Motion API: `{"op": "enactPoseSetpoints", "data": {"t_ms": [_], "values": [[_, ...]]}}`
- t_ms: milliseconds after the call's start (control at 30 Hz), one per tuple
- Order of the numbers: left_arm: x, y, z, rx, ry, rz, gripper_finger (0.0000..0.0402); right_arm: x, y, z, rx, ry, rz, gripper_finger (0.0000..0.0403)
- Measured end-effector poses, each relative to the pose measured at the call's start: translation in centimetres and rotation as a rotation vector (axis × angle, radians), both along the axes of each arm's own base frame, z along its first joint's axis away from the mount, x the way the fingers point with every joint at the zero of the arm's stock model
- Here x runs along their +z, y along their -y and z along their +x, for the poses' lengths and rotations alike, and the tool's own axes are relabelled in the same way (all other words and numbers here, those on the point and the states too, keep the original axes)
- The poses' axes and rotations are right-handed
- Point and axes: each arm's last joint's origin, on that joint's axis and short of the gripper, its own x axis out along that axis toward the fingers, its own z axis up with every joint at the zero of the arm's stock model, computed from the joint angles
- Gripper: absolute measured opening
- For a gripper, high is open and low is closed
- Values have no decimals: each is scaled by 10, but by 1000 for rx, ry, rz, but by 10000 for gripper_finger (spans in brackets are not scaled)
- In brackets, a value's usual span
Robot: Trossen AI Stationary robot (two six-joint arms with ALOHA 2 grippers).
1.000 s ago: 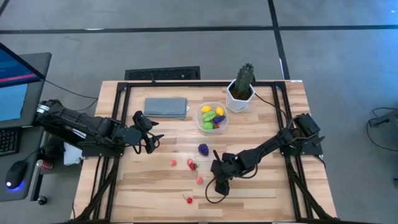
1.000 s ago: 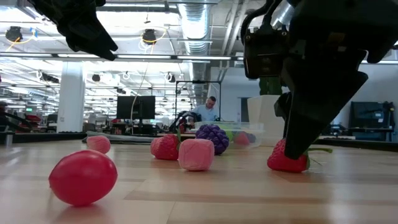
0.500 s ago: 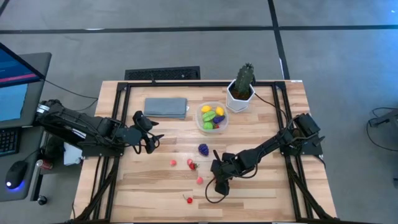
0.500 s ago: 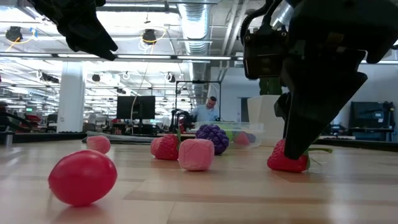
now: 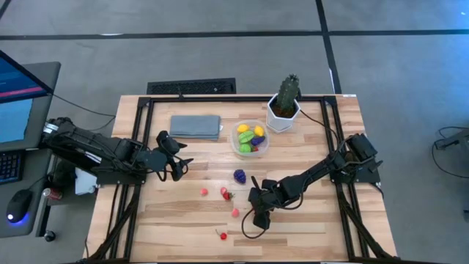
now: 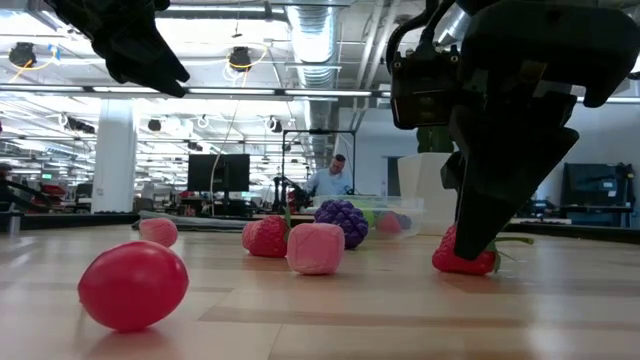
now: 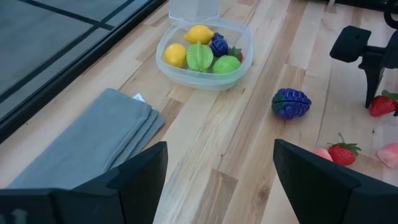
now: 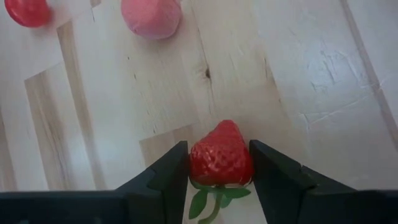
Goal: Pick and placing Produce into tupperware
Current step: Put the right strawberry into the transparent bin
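Right hand (image 8: pixel 219 163) fingers have closed in since a second ago, now clenched on red strawberry (image 8: pixel 221 154) resting on surface (image 5: pixel 308 227), near edge, 6 o'clock. Pink piece (image 8: pixel 151 15) just to the left. Purple berry cluster (image 5: pixel 239 175) mid-surface. Left hand (image 5: pixel 178 166) at 9 o'clock, fingers spread, grasping nothing. Tupperware (image 5: pixel 250 138) toward 12 o'clock, yellow, green, purple produce inside, beside potted cactus (image 5: pixel 284 102).

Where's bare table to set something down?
Free: near-left corner below the left gripper, and the far-right strip beyond the cactus pot. Crowded: middle, loose produce between the tupperware and the right gripper on a strawberry.
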Motion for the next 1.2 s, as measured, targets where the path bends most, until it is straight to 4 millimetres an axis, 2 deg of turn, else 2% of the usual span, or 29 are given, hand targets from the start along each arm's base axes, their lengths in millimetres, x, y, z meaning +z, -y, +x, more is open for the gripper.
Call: {"op": "enactPoseSetpoints", "data": {"t_ms": [300, 567, 867, 1200], "values": [[0, 0, 0, 0, 1, -1, 281, 0, 0, 0, 0, 2, 2, 198], [0, 0, 0, 0, 2, -1, 281, 0, 0, 0, 1, 3, 3, 185], [0, 0, 0, 0, 2, -1, 281, 0, 0, 0, -3, 2, 9, 197], [0, 0, 0, 0, 2, -1, 281, 0, 0, 0, -4, 1, 9, 187]]}}
